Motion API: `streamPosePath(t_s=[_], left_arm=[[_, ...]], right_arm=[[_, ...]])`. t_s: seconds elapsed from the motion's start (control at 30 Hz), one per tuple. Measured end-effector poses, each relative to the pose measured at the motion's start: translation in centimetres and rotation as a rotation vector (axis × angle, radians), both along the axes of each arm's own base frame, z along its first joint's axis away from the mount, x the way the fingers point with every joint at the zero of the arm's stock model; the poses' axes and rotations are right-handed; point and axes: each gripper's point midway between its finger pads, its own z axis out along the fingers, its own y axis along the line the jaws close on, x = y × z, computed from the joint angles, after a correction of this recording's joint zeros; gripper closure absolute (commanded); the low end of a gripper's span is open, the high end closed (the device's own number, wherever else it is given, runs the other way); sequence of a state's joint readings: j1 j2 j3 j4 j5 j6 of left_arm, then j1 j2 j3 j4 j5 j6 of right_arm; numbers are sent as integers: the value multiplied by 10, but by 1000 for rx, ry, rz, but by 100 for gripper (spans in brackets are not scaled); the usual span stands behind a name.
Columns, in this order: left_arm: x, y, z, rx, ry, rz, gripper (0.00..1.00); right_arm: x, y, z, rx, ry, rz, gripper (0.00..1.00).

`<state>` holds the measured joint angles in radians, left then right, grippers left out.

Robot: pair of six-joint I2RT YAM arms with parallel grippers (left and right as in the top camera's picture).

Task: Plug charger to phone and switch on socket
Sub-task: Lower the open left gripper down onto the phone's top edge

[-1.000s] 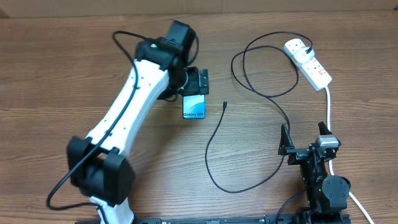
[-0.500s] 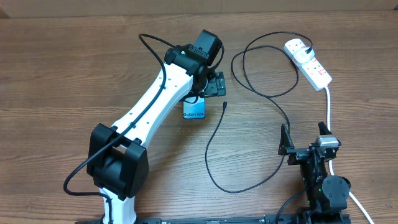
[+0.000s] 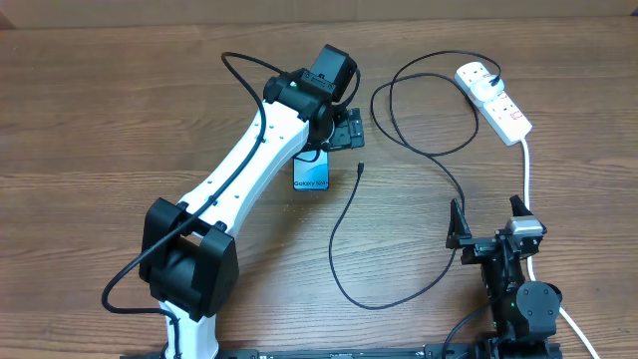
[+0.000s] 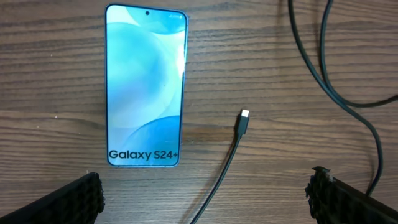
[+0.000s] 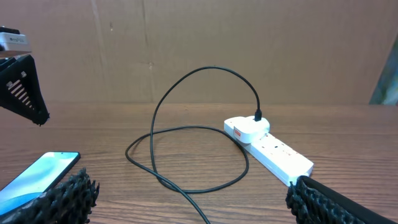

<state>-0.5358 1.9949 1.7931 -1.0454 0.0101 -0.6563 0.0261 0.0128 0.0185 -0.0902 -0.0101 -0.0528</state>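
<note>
The phone [image 3: 312, 175] lies screen up on the wooden table, with "Galaxy S24+" at its near end; it also shows in the left wrist view [image 4: 146, 84] and the right wrist view [image 5: 31, 179]. The charger's connector tip [image 3: 360, 168] [image 4: 243, 121] lies loose just right of the phone, apart from it. Its black cable [image 3: 344, 284] loops to a plug [image 5: 260, 116] seated in the white socket [image 3: 493, 100] [image 5: 267, 146] at the far right. My left gripper [image 3: 347, 132] [image 4: 205, 205] hovers open and empty above the phone and tip. My right gripper [image 3: 488, 224] [image 5: 193, 208] is open and empty at the near right.
The socket's thick white lead [image 3: 527, 170] runs down the right side past my right arm. Black cable loops [image 3: 419, 110] lie between the phone and the socket. A brown cardboard wall [image 5: 249, 43] stands behind the table.
My left arm has swung to the right, carrying its gripper from over the phone's far end to between the phone and the connector tip. The right arm, phone and cable have not moved.
</note>
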Motion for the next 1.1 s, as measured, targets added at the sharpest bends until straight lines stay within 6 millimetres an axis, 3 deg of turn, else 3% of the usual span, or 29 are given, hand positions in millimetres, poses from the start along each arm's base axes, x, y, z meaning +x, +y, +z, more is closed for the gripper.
streamPosePath(t_s=[0.3,0.57,0.8,1.1], left_arm=[[4,-14,1,-7,-40,-21,0],[1,-24,-33,58,-3,-45,0],[7,-16,-52,127,-7,-30,0],[20,-14,-50,145,-64,-12,0]], right_arm=[[0,0,0,0,0,0,0],[0,0,0,0,0,0,0],[0,0,0,0,0,0,0],[0,0,0,0,0,0,0]])
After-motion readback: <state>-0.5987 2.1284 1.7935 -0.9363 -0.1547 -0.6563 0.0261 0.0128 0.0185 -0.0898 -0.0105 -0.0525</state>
